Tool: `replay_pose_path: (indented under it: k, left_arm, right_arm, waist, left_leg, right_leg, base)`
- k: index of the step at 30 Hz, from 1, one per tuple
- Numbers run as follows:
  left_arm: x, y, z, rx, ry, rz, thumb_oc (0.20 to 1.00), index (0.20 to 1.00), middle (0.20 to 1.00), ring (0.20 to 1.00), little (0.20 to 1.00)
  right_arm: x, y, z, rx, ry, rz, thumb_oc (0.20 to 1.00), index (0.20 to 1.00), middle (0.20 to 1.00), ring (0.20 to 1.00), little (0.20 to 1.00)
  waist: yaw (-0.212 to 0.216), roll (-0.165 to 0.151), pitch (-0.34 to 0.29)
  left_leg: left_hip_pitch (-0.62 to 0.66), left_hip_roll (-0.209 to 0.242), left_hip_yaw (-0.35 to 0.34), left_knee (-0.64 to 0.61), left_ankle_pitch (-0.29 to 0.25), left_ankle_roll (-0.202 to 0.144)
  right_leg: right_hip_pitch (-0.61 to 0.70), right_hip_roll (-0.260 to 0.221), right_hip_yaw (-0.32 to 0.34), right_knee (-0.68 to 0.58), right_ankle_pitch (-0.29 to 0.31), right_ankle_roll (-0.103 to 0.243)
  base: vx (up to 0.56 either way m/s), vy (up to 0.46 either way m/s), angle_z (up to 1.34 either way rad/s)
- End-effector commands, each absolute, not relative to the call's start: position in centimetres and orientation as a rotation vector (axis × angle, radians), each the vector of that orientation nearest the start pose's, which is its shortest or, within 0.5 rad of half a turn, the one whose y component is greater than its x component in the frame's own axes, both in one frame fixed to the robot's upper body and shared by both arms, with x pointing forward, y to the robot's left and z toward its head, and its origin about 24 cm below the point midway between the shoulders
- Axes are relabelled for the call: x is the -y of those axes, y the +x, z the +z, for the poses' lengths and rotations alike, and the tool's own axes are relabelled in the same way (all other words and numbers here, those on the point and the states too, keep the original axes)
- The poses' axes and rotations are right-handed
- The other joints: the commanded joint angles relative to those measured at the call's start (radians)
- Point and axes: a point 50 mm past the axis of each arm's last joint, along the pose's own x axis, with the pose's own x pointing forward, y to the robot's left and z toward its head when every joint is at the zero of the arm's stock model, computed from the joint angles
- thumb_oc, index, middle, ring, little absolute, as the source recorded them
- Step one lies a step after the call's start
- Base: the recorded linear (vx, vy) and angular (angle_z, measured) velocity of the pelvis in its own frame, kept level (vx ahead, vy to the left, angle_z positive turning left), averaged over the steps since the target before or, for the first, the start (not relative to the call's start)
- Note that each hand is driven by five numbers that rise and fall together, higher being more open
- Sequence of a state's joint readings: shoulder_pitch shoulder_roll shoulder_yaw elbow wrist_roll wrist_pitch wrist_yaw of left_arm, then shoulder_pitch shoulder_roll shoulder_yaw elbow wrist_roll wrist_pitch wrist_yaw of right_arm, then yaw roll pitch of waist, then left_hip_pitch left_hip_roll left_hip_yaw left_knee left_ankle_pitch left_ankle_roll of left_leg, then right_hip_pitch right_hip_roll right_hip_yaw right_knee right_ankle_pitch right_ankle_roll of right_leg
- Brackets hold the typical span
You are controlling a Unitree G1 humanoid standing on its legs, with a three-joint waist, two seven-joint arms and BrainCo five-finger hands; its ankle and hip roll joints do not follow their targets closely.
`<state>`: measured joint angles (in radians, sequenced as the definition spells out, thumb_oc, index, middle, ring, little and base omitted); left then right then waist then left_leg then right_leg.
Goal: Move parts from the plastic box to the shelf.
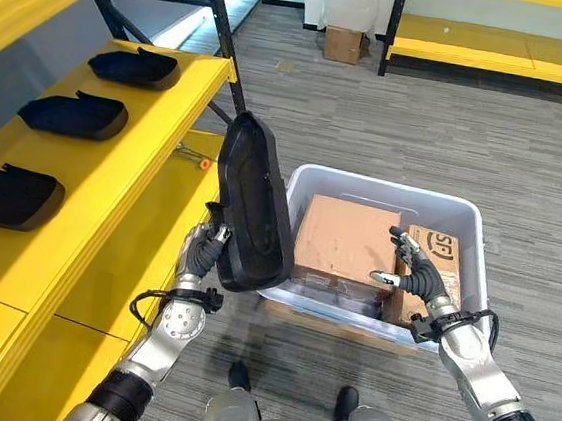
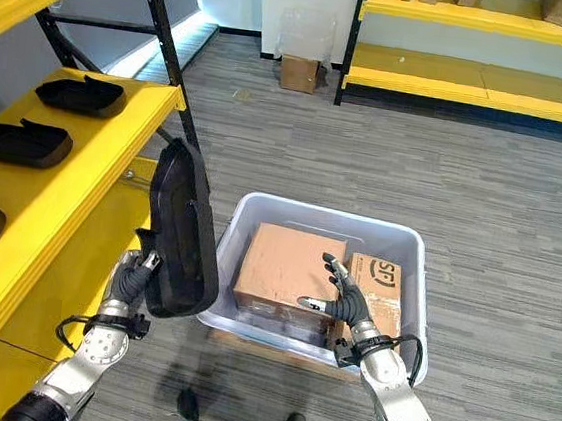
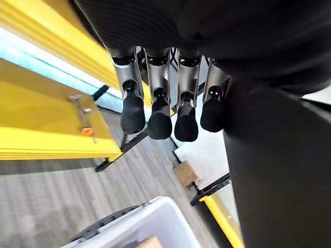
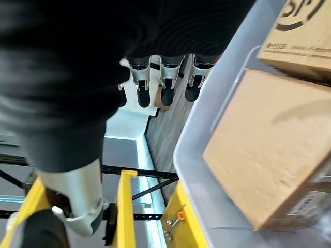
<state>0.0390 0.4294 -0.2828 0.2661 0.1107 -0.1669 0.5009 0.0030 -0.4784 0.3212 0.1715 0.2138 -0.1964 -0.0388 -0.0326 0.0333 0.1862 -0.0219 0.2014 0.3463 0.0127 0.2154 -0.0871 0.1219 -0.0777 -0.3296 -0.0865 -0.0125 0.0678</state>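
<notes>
3 black parts [image 1: 74, 113] on yellow shelf [image 1: 134, 170], cardboard boxes [image 1: 343, 239] in plastic box [image 1: 466, 222], left hand [image 1: 204, 247] curled round upright black part [image 1: 253, 203], right hand [image 1: 417, 272] spread, empty

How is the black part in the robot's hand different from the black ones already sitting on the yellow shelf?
The held black part stands nearly upright on end, gripped by the left hand above the floor beside the plastic box; the shelf parts lie flat in a row on the yellow shelf. The held one shows its hollow inside; the shelf parts show their tops. All look like the same black moulded shape.
</notes>
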Motion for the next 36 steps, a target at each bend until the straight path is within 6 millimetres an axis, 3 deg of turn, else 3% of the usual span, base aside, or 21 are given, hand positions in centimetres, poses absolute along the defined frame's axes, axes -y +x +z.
replay_pose_path:
  k: [1, 2, 8, 13, 15, 18, 25, 27, 29, 31, 33, 34, 35, 36]
  left_arm:
    - [-21.5, 24.8, 4.5, 0.207, 0.562, 0.210, 0.200, 0.200, 0.200, 0.200, 0.200]
    - [-21.3, 24.9, 4.5, 0.212, 0.565, 0.198, 0.200, 0.200, 0.200, 0.200, 0.200]
    - [-21.7, 25.0, 4.9, 0.224, 0.560, 0.273, 0.200, 0.200, 0.200, 0.200, 0.200]
    - [-22.6, 25.3, 5.4, 0.211, 0.574, 0.313, 0.200, 0.200, 0.200, 0.200, 0.200]
    - [-22.7, 25.3, 5.4, 0.216, 0.585, 0.318, 0.200, 0.200, 0.200, 0.200, 0.200]
    - [-23.2, 25.3, 5.4, 0.220, 0.600, 0.334, 0.200, 0.200, 0.200, 0.200, 0.200]
    - [-23.6, 25.2, 5.5, 0.255, 0.687, 0.351, 0.200, 0.200, 0.200, 0.200, 0.200]
    - [-24.1, 24.4, 5.1, 0.253, 0.734, 0.351, 0.200, 0.200, 0.200, 0.200, 0.200]
    - [-24.2, 24.1, 5.0, 0.255, 0.743, 0.346, 0.200, 0.200, 0.200, 0.200, 0.200]
    - [-24.5, 23.4, 5.0, 0.270, 0.778, 0.321, 0.200, 0.200, 0.200, 0.200, 0.200]
    - [-24.5, 23.2, 5.1, 0.280, 0.777, 0.307, 0.200, 0.200, 0.200, 0.200, 0.200]
    - [-24.6, 23.2, 5.1, 0.281, 0.777, 0.306, 0.200, 0.200, 0.200, 0.200, 0.200]
    - [-24.6, 23.2, 5.2, 0.283, 0.771, 0.301, 0.200, 0.200, 0.200, 0.200, 0.200]
    - [-24.7, 23.3, 5.1, 0.275, 0.769, 0.305, 0.200, 0.200, 0.200, 0.200, 0.200]
  right_arm:
    - [17.1, 24.1, 3.5, 0.067, -0.219, 0.242, 1.000, 1.000, 1.000, 1.000, 1.000]
    - [17.3, 24.0, 3.5, 0.060, -0.219, 0.221, 1.000, 1.000, 1.000, 1.000, 1.000]
    - [17.4, 24.6, 3.4, 0.058, -0.226, 0.213, 1.000, 1.000, 1.000, 1.000, 1.000]
    - [17.8, 24.4, 3.1, 0.036, -0.232, 0.221, 1.000, 1.000, 1.000, 1.000, 1.000]
    - [17.9, 24.3, 3.0, 0.031, -0.234, 0.219, 1.000, 1.000, 1.000, 1.000, 1.000]
    - [18.4, 24.1, 3.0, 0.022, -0.238, 0.211, 1.000, 1.000, 1.000, 1.000, 1.000]
    - [17.7, 24.2, 2.9, 0.013, -0.234, 0.235, 1.000, 1.000, 1.000, 1.000, 1.000]
    - [16.4, 24.2, 3.0, 0.016, -0.229, 0.265, 1.000, 1.000, 1.000, 1.000, 1.000]
    - [16.1, 24.2, 3.1, 0.022, -0.225, 0.268, 1.000, 1.000, 1.000, 1.000, 1.000]
    - [15.0, 24.5, 3.9, 0.055, -0.213, 0.278, 1.000, 1.000, 1.000, 1.000, 1.000]
    - [14.7, 24.8, 4.4, 0.078, -0.213, 0.263, 1.000, 1.000, 1.000, 1.000, 1.000]
    - [14.6, 24.8, 4.5, 0.079, -0.214, 0.262, 1.000, 1.000, 1.000, 1.000, 1.000]
    - [14.7, 25.0, 4.8, 0.085, -0.219, 0.257, 1.000, 1.000, 1.000, 1.000, 1.000]
    - [14.8, 24.9, 4.8, 0.083, -0.213, 0.262, 1.000, 1.000, 1.000, 1.000, 1.000]
  waist:
    - [-0.019, -0.063, -0.034]
    - [-0.034, -0.063, -0.032]
    - [-0.045, -0.069, -0.037]
    - [-0.052, -0.065, -0.067]
    - [-0.056, -0.057, -0.075]
    - [-0.066, -0.031, -0.085]
    - [-0.054, -0.015, -0.084]
    - [-0.012, -0.013, -0.074]
    - [-0.003, -0.011, -0.072]
    - [0.051, 0.000, -0.054]
    - [0.082, 0.009, -0.042]
    - [0.083, 0.008, -0.042]
    - [0.099, 0.014, -0.040]
    - [0.094, 0.008, -0.041]
  left_leg:
    - [-0.031, -0.078, 0.072, 0.044, -0.171, -0.008]
    - [-0.037, -0.045, 0.128, 0.059, -0.151, -0.014]
    - [-0.022, 0.079, 0.230, 0.271, -0.151, -0.039]
    - [0.030, 0.185, 0.264, 0.412, -0.108, -0.078]
    - [0.053, 0.193, 0.271, 0.409, -0.112, -0.079]
    - [0.089, 0.166, 0.278, 0.345, -0.116, -0.068]
    - [0.103, 0.083, 0.247, 0.227, -0.181, -0.007]
    - [0.109, 0.027, 0.202, 0.131, -0.226, 0.033]
    - [0.113, 0.011, 0.193, 0.102, -0.221, 0.037]
    - [0.111, -0.042, 0.160, 0.030, -0.196, 0.046]
    - [0.107, -0.081, 0.150, -0.015, -0.183, 0.058]
    - [0.108, -0.087, 0.148, -0.021, -0.181, 0.061]
    - [0.089, -0.110, 0.126, -0.040, -0.171, 0.070]
    - [0.074, -0.116, 0.109, -0.044, -0.168, 0.072]
  right_leg:
    - [-0.016, -0.012, -0.003, 0.041, -0.010, 0.020]
    - [-0.016, -0.022, -0.024, 0.033, 0.002, 0.020]
    - [-0.016, -0.042, -0.090, 0.038, -0.012, -0.011]
    - [-0.004, -0.046, -0.126, 0.063, -0.045, -0.044]
    - [-0.009, -0.049, -0.141, 0.083, -0.059, -0.048]
    - [-0.026, -0.065, -0.162, 0.136, -0.076, -0.038]
    - [-0.037, -0.117, -0.166, 0.213, -0.081, 0.011]
    - [-0.044, -0.172, -0.174, 0.247, -0.063, 0.060]
    - [-0.046, -0.187, -0.184, 0.246, -0.051, 0.077]
    - [-0.045, -0.241, -0.226, 0.229, 0.013, 0.114]
    - [-0.054, -0.287, -0.263, 0.248, 0.048, 0.127]
    - [-0.056, -0.294, -0.267, 0.253, 0.049, 0.129]
    - [-0.060, -0.289, -0.256, 0.308, 0.007, 0.123]
    - [-0.064, -0.250, -0.222, 0.318, -0.026, 0.117]
  base:
    - [-0.07, -0.096, 0.54]
    - [-0.09, -0.051, 0.77]
    - [-0.08, -0.008, 0.51]
    - [0.01, 0.132, 0.42]
    - [-0.02, 0.210, 0.42]
    - [-0.07, 0.437, 0.51]
    - [-0.09, 0.449, 0.82]
    - [-0.17, 0.829, 1.37]
    - [-0.14, 0.471, 0.64]
    - [-0.33, 0.777, 0.61]
    - [-0.22, 0.544, 1.05]
    - [-0.13, 0.427, 1.33]
    - [-0.06, 0.327, 0.96]
    - [0.01, 0.319, 1.01]
